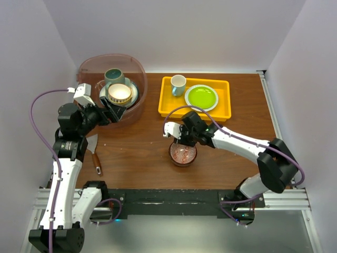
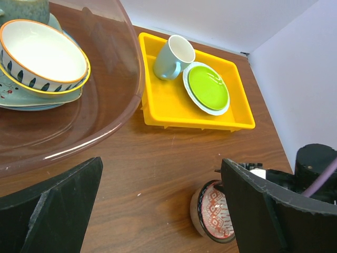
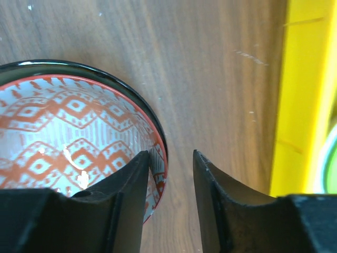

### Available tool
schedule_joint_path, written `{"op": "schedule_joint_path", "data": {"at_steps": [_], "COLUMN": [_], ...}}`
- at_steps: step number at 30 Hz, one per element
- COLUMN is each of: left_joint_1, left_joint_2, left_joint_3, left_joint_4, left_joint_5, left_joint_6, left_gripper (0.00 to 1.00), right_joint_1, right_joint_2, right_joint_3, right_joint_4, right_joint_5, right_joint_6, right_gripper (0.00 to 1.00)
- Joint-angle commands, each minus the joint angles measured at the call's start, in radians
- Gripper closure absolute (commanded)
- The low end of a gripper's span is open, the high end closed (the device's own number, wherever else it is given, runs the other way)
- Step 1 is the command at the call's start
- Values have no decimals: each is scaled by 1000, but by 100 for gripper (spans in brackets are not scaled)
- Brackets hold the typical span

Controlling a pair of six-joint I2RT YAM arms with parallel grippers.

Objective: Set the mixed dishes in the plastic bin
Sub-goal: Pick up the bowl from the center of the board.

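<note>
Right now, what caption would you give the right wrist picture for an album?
Right gripper straddling the rim of a red-patterned bowl on the wooden table, yellow tray alongside.

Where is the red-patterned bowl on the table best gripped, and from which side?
By the rim, from above. The red-patterned bowl sits upright and open, so its thin wall fits between two fingers, one inside and one outside. The right gripper straddles the rim that way, on the side toward the yellow tray.
</note>
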Motion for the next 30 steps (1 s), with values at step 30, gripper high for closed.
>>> {"op": "schedule_joint_path", "data": {"at_steps": [30], "left_joint_1": [5], "left_joint_2": [31], "left_joint_3": [-6], "left_joint_4": [61], "left_joint_5": [168], "left_joint_6": [3], "left_gripper": [0], "right_joint_1": [-21], "right_joint_2": [-92], "right_joint_3": [267], "right_joint_4": [-265], "right_joint_5": [-215], "right_joint_6": [66], "right_gripper": [100]}}
